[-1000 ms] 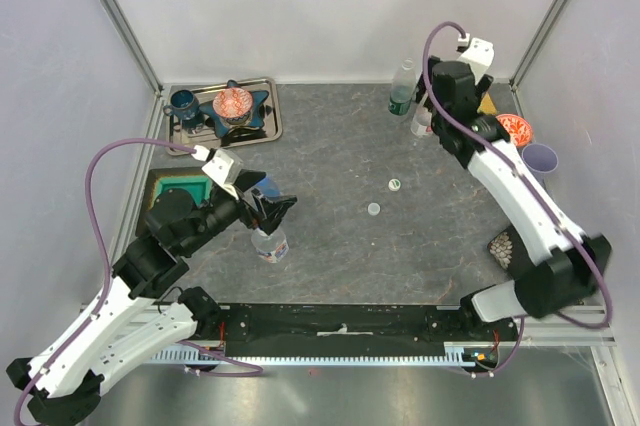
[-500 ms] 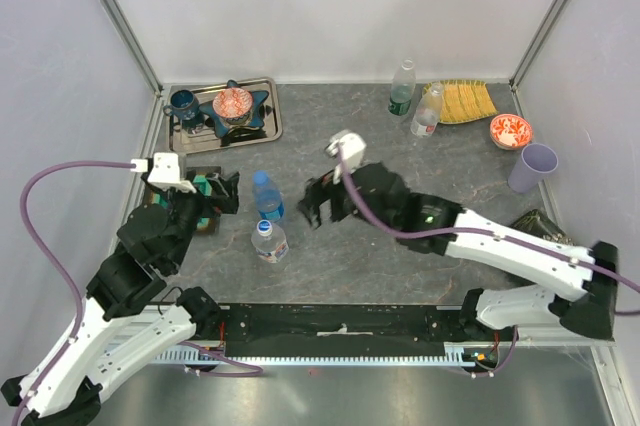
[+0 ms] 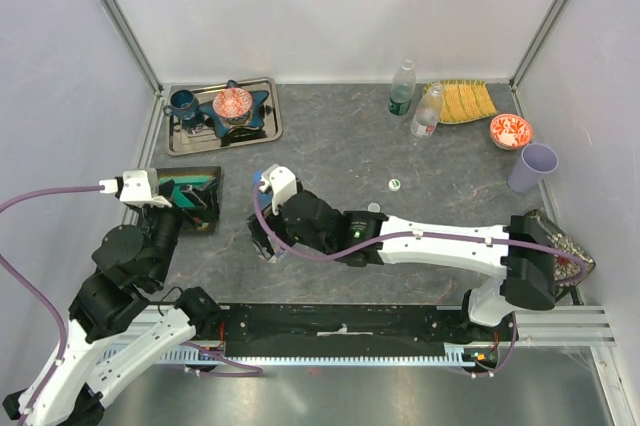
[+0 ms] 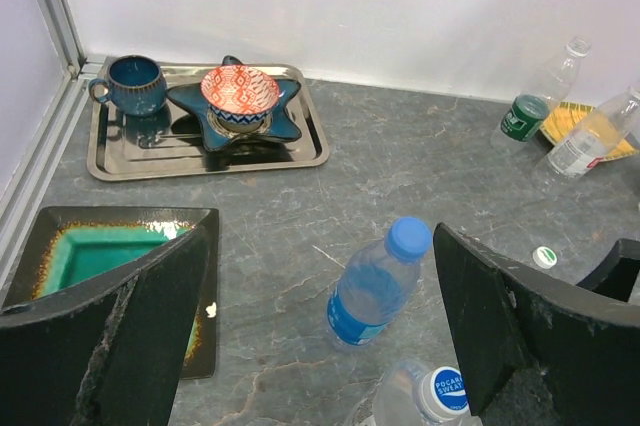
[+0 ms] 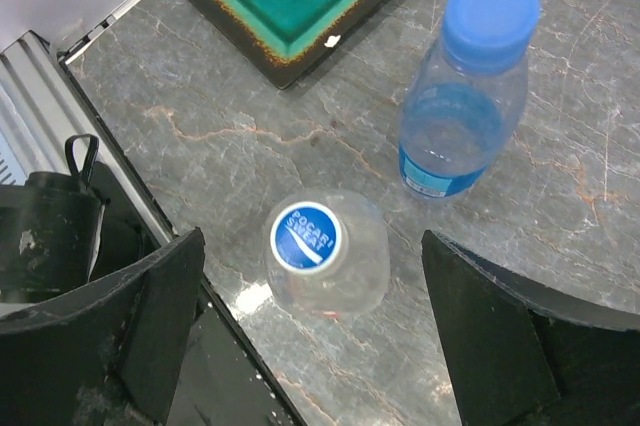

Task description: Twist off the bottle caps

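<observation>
Here, the right gripper (image 5: 310,246) hangs with its jaws spread wide and nothing between them, directly above a plain clear plastic water bottle (image 5: 325,291). That bottle stands upright on the grey marbled tabletop (image 5: 230,146), near the arms and left of centre. Its screwed-on cap is blue on top with white lettering and a pale rim. Just beside it, farther from the arms, a blue-tinted plastic water bottle (image 5: 465,96) also stands upright, with a bright blue cap and a blue label band low on its body.

The left gripper (image 4: 320,246) is likewise splayed wide and empty. It hovers at the table's left side over the edge of a square teal-glazed plate with a dark speckled rim (image 4: 90,251).

Well apart from these, at the far right, two more bottles stand close together: a clear plastic bottle with a green label (image 3: 402,86) and a clear plastic bottle with a pale label (image 3: 428,111). Their tops are too small to read. A small white-and-green round cap (image 3: 396,184) and a second pale round cap (image 3: 374,208) lie loose on the table between the two pairs.
</observation>
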{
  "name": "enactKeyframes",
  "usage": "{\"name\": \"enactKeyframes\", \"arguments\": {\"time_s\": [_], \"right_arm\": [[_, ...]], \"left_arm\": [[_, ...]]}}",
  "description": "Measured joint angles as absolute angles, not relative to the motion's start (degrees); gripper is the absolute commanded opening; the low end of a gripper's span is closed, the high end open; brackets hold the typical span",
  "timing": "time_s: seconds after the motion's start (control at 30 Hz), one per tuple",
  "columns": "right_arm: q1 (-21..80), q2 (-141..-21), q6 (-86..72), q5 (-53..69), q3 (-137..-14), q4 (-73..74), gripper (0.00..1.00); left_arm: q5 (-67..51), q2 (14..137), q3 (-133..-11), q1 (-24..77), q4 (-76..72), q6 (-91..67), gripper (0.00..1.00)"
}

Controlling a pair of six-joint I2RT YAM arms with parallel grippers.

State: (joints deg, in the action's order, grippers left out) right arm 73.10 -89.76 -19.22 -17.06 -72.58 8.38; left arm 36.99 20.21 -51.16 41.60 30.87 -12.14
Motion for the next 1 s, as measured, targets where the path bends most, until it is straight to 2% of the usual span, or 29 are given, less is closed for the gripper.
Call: {"name": "enactKeyframes", "arguments": {"time_s": [0.27,0.37,0.6,0.87,0.97,1.0], "right_arm": [[73.34,-95.94,-19.22,-19.09,-75.83,6.02,0.86],[73.34,-97.34,-19.22,-19.79,-75.92,6.04,0.77],[73.34,-97.86,-19.62,-20.99,-75.9,5.82,0.48],[73.34,-95.79,-20.56,-21.78,-72.66,4.01,0.31],[73.34,-92.25,-21.26,-22.33,-70.41,6.07,0.17],[73.34,-90.89,-21.43,-22.68,-69.97,6.94,0.08]], "left_arm": [[36.93,20.16,-50.46,41.6,31.35,-12.12,0.99],[36.84,19.9,-50.35,41.6,31.42,-12.14,0.99],[35.9,19.57,-50.24,41.6,31.55,-12.14,0.99],[35.66,19.57,-50.04,41.6,31.64,-12.14,0.99],[35.42,19.9,-49.95,41.6,31.59,-12.14,0.99],[35.24,20.1,-49.95,41.6,31.57,-12.14,0.99]]}}
